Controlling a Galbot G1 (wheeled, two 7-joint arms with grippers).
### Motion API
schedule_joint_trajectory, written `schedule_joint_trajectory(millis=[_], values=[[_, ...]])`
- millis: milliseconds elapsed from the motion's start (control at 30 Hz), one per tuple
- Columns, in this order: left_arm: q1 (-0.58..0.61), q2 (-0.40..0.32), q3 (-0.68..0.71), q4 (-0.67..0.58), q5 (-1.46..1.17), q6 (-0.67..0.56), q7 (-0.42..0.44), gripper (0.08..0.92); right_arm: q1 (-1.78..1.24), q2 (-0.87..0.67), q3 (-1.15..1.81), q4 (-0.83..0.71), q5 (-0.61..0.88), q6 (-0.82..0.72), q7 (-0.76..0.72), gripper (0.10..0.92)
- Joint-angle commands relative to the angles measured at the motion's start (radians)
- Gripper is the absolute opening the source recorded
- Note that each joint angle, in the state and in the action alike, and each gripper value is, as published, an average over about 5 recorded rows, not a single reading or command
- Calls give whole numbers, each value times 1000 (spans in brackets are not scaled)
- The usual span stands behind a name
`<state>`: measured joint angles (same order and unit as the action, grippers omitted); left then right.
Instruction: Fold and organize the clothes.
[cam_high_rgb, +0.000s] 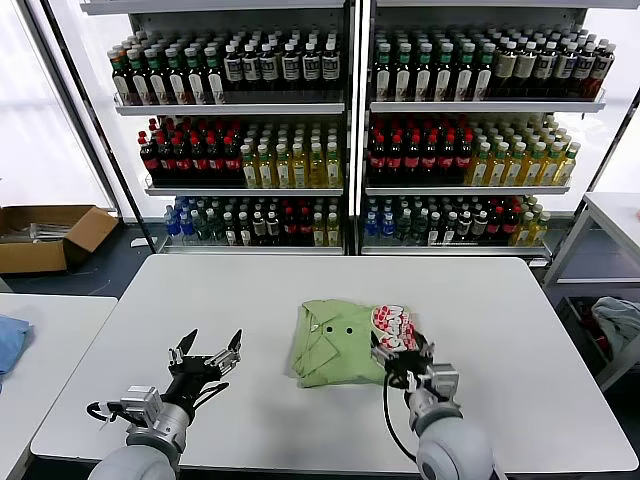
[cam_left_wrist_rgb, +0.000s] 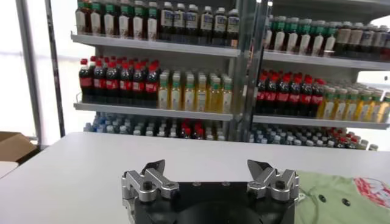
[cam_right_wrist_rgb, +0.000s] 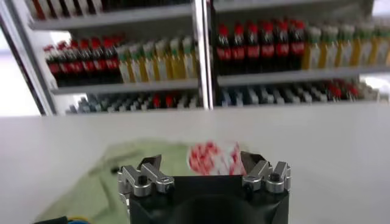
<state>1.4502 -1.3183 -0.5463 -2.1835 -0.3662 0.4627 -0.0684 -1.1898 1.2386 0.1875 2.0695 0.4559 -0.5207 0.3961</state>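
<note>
The clothes, one light green polo shirt, lie folded into a compact bundle at the middle of the white table, collar and dark buttons up, red-and-white graphic at its right edge. My right gripper stands open at the shirt's near right corner, just over the graphic, nothing between its fingers. My left gripper is open and empty over bare table, well left of the shirt; the shirt's edge shows off to one side in the left wrist view.
Drink shelves full of bottles stand behind the table. A second white table at the left carries a blue cloth. A cardboard box lies on the floor far left. A white rack with grey-blue cloth stands at the right.
</note>
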Motion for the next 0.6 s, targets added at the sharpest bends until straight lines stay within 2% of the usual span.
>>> schedule_joint_trajectory(millis=[33, 133, 267, 600], values=[[28, -34, -24, -2, 19, -17, 1, 823, 421, 53, -199, -308, -117, 33, -50, 823], [34, -46, -34, -11, 21, -18, 0, 823, 453, 117, -238, -452, -125, 6, -36, 823], [41, -61, -45, -26, 20, -22, -3, 823, 440, 170, -244, -561, -127, -27, -33, 823], [49, -71, -68, -44, 22, -40, -5, 823, 356, 175, -251, -590, -145, -32, -37, 823]])
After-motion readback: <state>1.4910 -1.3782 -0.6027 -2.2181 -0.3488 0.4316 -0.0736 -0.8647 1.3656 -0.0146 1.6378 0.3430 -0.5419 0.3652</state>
